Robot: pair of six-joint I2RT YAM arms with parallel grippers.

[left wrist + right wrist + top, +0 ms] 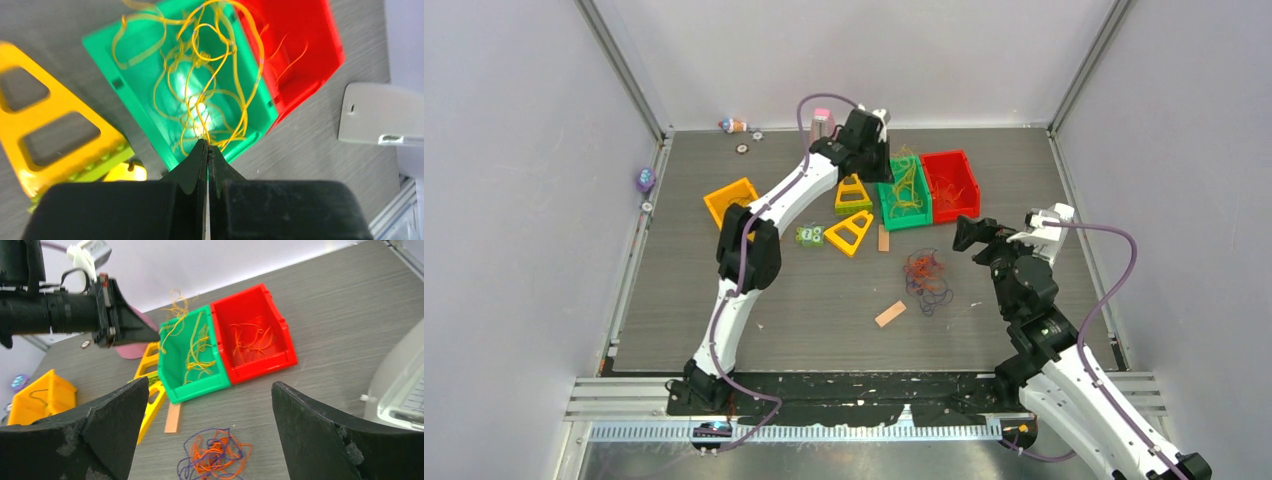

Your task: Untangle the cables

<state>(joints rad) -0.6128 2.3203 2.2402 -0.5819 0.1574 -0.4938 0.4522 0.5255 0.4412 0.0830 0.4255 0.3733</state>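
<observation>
Purple-orange cables (215, 456) (lowest loops cut off)

no text, label, brand or number can be read on anything in these views.
</observation>
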